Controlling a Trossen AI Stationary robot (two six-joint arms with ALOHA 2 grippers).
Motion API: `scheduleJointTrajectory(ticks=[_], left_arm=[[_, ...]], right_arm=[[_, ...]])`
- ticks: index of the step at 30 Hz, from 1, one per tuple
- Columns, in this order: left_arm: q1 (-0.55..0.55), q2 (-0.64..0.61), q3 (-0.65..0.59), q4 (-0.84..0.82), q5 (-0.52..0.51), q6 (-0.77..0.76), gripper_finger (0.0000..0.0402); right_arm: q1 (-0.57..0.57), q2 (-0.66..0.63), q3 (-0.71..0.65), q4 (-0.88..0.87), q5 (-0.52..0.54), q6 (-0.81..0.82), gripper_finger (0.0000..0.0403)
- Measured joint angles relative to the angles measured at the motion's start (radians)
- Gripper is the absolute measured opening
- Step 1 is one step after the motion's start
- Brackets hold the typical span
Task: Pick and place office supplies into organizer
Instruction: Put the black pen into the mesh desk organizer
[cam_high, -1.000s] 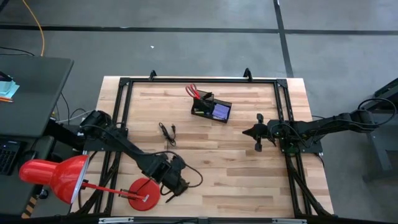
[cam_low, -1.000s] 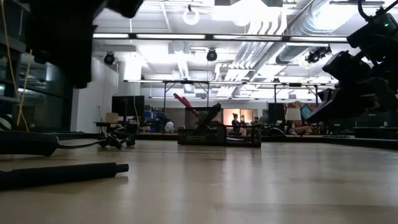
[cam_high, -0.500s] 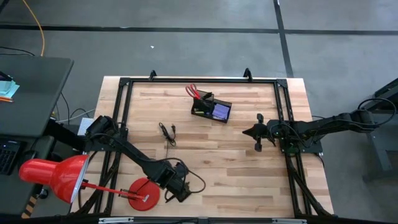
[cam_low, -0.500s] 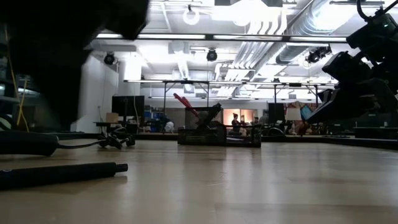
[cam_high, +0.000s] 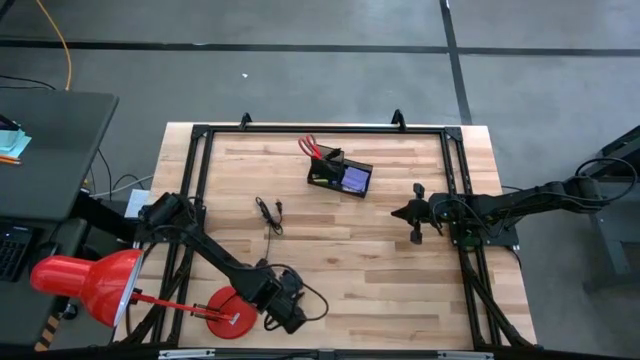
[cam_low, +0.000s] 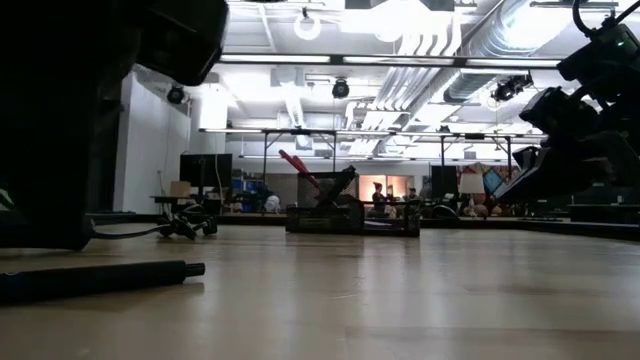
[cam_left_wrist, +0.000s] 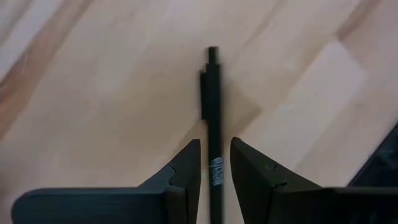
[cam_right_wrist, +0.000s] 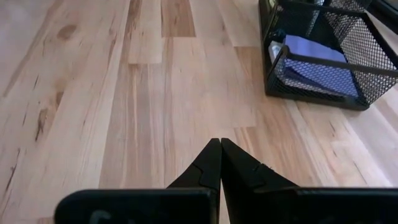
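Straddling a slim black pen (cam_left_wrist: 213, 118), the left gripper (cam_left_wrist: 216, 163) is seen in its wrist view with its two dark fingers (cam_left_wrist: 186, 168) set a little apart, one on each side of the pen's barrel. Whether the pen is actually pinched cannot be told; it appears to lie flat on the wooden table (cam_left_wrist: 93, 93) with its clip and tip pointing away from the gripper. In the high view, the left gripper (cam_high: 283, 312) is placed near the table's front edge, just beside the round red lamp base (cam_high: 231, 311).

The black mesh organizer (cam_high: 341, 175) is found toward the far middle of the table (cam_high: 380, 270), well apart from the left gripper. Red-handled scissors (cam_high: 310, 147) are stood in its taller section, tilted outward, and a purple sticky-note pad (cam_high: 354, 179) is held in its lower tray. The same pad (cam_right_wrist: 323, 65) is shown inside the mesh tray (cam_right_wrist: 348, 93) in the right wrist view.

The right gripper (cam_high: 415, 215) is held above the table to the right of the organizer, its fingers (cam_right_wrist: 208, 168) pressed together on nothing. A small tangle of thin black cable (cam_high: 269, 213) is left on the boards between the organizer and the left arm.
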Motion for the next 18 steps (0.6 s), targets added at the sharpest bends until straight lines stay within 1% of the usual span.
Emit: scheduleJointTrajectory(ticks=[5, 10, 15, 18], left_arm=[[0.0, 0.029, 0.0, 0.015, 0.006, -0.023, 0.0072], [0.0, 0.061, 0.005, 0.029, 0.044, 0.0, 0.0071], [0.0, 0.061, 0.005, 0.022, 0.043, 0.005, 0.0071], [0.001, 0.062, 0.004, 0.021, 0.026, 0.008, 0.0071]], right_arm=[[0.0, -0.001, 0.0, -0.002, 0.0, 0.0, 0.0], [0.0, -0.002, 0.0, -0.008, 0.0, 0.0, 0.0], [0.0, 0.002, 0.0, -0.008, 0.0, 0.0, 0.0], [0.0, -0.001, 0.0, -0.017, 0.0, 0.0, 0.0]])
